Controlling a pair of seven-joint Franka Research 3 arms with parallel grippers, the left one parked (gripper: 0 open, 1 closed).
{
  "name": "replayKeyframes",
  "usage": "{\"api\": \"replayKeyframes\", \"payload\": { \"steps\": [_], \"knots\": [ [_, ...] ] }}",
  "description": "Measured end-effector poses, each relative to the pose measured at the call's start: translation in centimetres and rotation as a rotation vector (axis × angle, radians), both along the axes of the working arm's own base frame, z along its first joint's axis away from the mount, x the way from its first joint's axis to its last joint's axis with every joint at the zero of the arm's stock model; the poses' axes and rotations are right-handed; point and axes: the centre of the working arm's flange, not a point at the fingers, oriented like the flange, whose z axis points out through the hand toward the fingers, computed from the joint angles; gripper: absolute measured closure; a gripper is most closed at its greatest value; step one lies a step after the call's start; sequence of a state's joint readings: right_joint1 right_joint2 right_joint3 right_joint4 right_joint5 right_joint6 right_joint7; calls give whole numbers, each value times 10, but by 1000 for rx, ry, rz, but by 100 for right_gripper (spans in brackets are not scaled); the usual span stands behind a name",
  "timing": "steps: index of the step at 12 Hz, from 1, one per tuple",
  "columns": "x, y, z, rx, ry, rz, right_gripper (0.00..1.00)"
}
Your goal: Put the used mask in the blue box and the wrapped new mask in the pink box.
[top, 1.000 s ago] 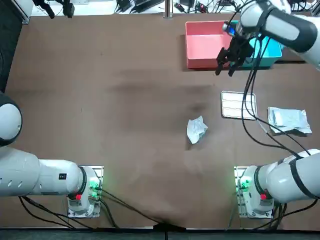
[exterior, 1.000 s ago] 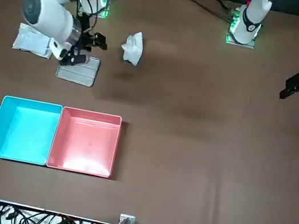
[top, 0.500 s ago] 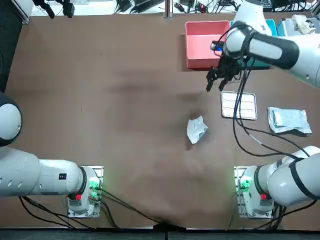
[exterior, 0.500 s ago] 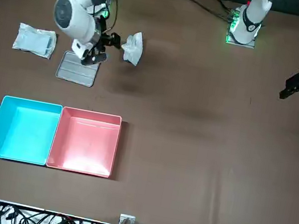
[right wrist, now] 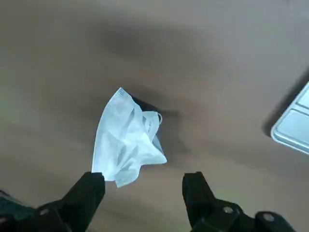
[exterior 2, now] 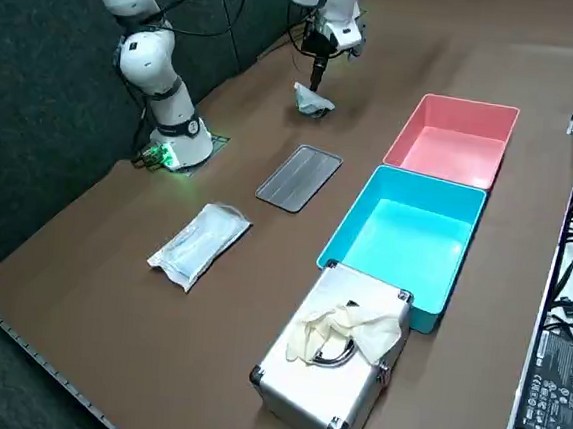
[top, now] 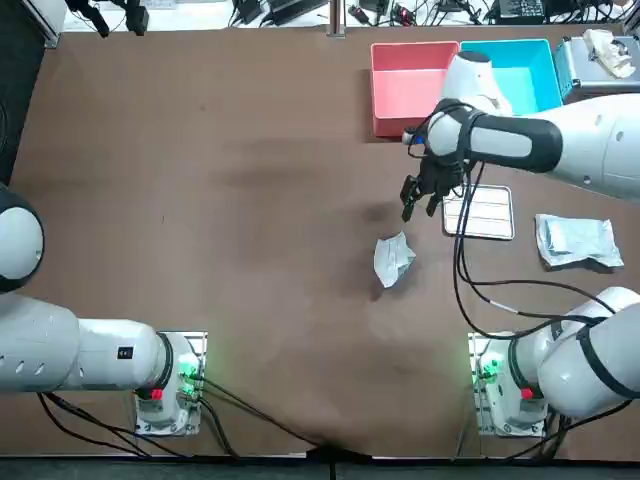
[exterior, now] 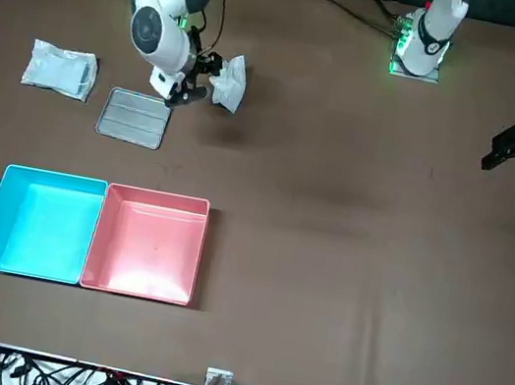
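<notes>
R gripper (top: 418,208) hovers, fingers spread – crumpled used mask (top: 393,258) lies just base-side of it, long axis approx. near-to-far.

even, soft overhead light; the used mask (right wrist: 126,140) near the spread tool (right wrist: 144,178) throws a dark shadow on the table (right wrist: 217,58).

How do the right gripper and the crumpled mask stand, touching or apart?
Apart. In the top view a strip of bare table shows between the open right gripper and the crumpled mask.
</notes>
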State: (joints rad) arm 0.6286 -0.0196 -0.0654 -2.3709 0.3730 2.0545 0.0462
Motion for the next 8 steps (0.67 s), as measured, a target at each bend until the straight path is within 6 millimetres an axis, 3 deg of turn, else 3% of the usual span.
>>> {"api": "replayKeyframes", "payload": {
  "steps": [6, 8],
  "knots": [
    [-16, 16, -49, -49, 42, 34, 0],
    [-25, 19, -74, -74, 47, 44, 0]
  ]
}}
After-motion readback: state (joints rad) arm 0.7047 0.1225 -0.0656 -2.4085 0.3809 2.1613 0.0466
